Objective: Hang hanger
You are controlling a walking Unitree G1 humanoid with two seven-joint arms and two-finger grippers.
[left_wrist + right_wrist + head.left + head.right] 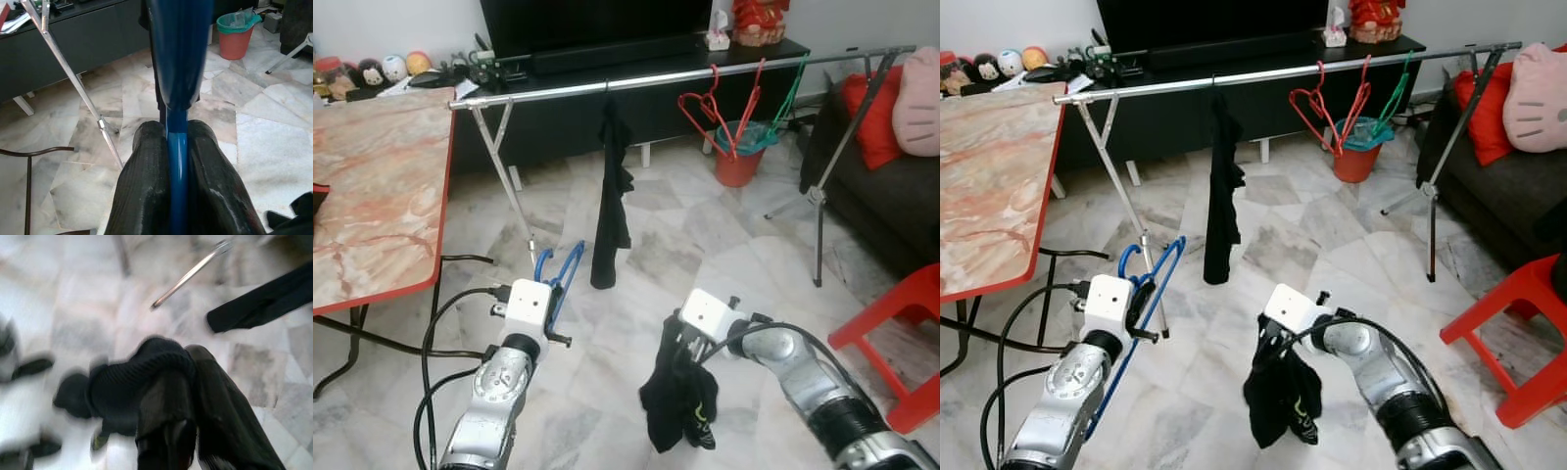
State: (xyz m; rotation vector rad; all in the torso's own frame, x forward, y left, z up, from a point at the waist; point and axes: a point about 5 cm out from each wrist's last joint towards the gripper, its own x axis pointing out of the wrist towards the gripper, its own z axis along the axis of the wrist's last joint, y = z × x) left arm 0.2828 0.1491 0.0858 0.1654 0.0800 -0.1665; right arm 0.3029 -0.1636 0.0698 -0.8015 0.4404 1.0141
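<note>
Left gripper (pixel 176 161) raised at waist height before clothes rail (pixel 636 80), fingers (pixel 142 186) clamped tight on blue hanger (pixel 560 274), plastic, hook uppermost, below rail. Right gripper (pixel 683 345) angled inward over marble floor (pixel 724 235), fingers closed on bunched black garment (pixel 677 401) dangling beneath. Another black garment (pixel 610 186) hangs from rail; red hangers (pixel 710 106) further along.

marble-top table (pixel 372 186) left | orange bin (pixel 737 162) under hangers | red stool (pixel 901 323) right | pink cushion (pixel 1528 93) on sofa
</note>
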